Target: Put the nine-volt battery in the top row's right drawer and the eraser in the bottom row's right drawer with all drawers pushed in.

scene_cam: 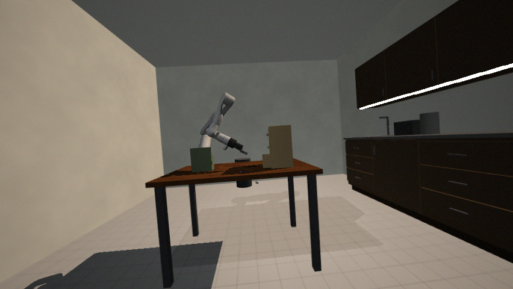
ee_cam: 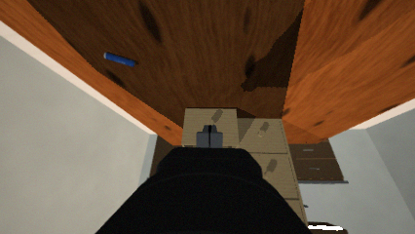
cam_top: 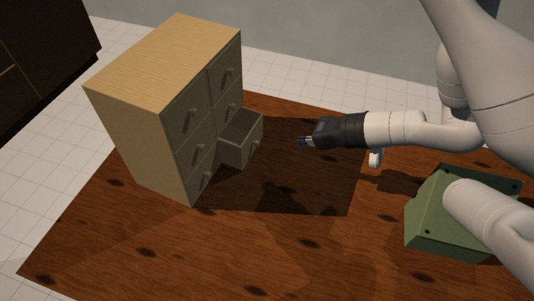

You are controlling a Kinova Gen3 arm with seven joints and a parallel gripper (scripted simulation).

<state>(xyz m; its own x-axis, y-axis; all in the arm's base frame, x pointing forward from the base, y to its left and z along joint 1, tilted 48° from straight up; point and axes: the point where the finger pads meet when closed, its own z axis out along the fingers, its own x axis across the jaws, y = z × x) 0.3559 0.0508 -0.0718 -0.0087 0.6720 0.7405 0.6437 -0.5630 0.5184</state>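
The small chest (cam_top: 149,63) (scene_cam: 282,147) (ee_cam: 280,182) stands upright. Its bottom-row right drawer (cam_top: 228,153) (scene_cam: 265,161) (ee_cam: 197,122) is pulled partly out and looks level; the part of its inside that shows in the top view is bare. The other drawers look pushed in. My gripper (cam_top: 298,141) (scene_cam: 246,153) (ee_cam: 209,133) is shut with nothing between the fingertips. It hangs above the table, a short way out in front of the open drawer and pointing toward the chest. I cannot make out the nine-volt battery or the eraser in any view.
A blue rod (ee_cam: 119,59) with a pale end lies on the table (cam_top: 149,276) (scene_cam: 304,170). A green box (cam_top: 422,209) (scene_cam: 200,159) stands on the robot's side, partly behind the arm in the top view. A dark cylinder (scene_cam: 244,183) stands beyond the table.
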